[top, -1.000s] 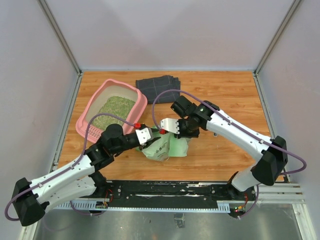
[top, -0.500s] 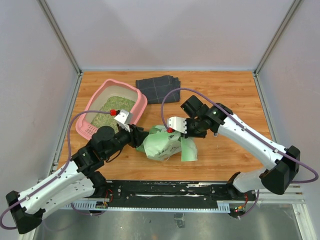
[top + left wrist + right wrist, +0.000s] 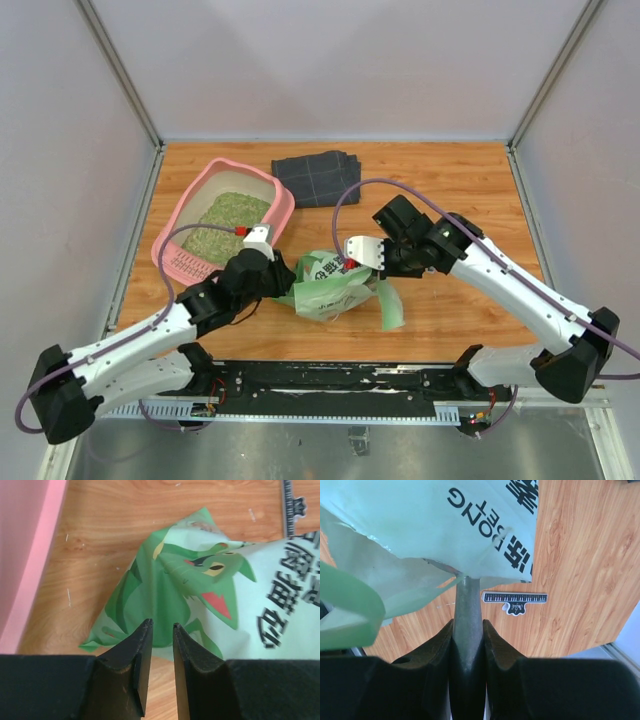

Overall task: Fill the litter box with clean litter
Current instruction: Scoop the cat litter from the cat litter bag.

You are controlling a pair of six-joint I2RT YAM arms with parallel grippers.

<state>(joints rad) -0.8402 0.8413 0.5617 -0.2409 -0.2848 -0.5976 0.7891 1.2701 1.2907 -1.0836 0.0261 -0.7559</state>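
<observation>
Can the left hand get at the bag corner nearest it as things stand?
Probably yes: the left hand hovers right by the bag corner, slightly open, nothing between. The right hand's scoop enters the bag elsewhere.

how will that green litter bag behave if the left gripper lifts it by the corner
Probably floppy: the bag is thin, crumpled film, its corner lying flat and creased on the table. It looks slack, so it is likely light for its size. The glossy plastic may slip in a pinch and sag rather than lift whole.

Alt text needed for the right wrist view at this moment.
The right claw is shut on a grey metal handle that disappears into a green-and-white printed bag. The wooden table lies beyond.
</observation>
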